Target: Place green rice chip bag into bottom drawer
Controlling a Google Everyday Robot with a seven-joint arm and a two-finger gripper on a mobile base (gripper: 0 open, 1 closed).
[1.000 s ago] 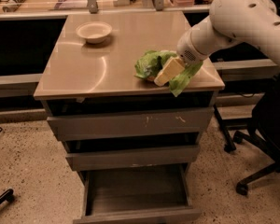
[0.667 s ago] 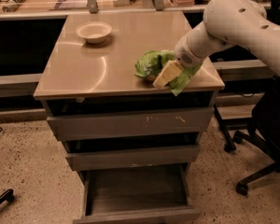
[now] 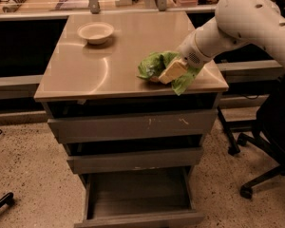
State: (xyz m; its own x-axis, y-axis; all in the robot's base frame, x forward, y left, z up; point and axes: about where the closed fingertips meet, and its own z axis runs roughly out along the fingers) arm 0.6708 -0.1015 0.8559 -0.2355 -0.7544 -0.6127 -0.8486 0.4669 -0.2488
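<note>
So here's my view: the gripper [image 3: 170, 72] is down on the right side of the cabinet top [image 3: 99, 70], close to the front edge, and it's sitting right on the green chip bag [image 3: 152, 64]. The bag is all crumpled up. Most of it bunches out to the left of the gripper, and another flap pokes out below it on the right, right at the lip of the cabinet top. The gripper and bag are definitely touching, but I honestly can't tell if it has a real hold on the bag or is just pressed into it, since the bag wraps around it too much.

The arm [image 3: 247, 20] comes in from the upper right. A cream bowl [image 3: 96, 32] sits well apart from the bag, at the back left of the top.

Below, the bottom drawer [image 3: 137, 194] is pulled out and open. The middle drawer [image 3: 135, 159] sticks out less and the top drawer [image 3: 130, 126] less again. An office chair [image 3: 270, 141] stands off to the right.
</note>
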